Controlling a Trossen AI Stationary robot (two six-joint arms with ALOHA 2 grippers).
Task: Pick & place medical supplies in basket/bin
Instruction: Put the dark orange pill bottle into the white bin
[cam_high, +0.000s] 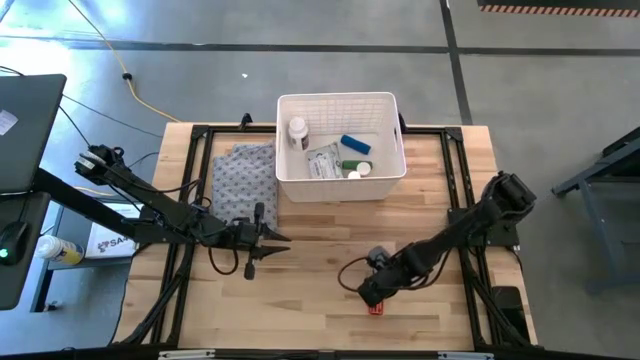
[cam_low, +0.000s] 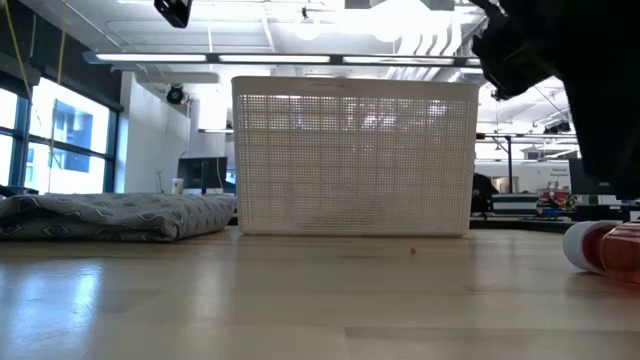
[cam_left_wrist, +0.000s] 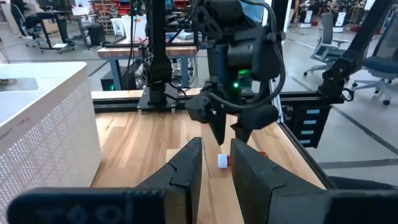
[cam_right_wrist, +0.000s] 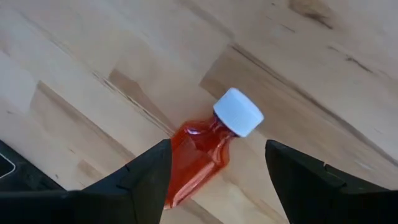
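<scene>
The red white-capped bottle (cam_right_wrist: 205, 152) is found lying on its side on the table, well apart from the basket (cam_high: 340, 180), between the wide-open, empty fingers of the right gripper (cam_right_wrist: 217, 180); being judged light, rigid and slippery, it is best gripped across its body.

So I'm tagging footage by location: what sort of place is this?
Probably a robotics lab or workshop in an open industrial space: a wooden table on a black frame over bare concrete floor, office chairs and benches behind, exposed ceiling lights.
</scene>
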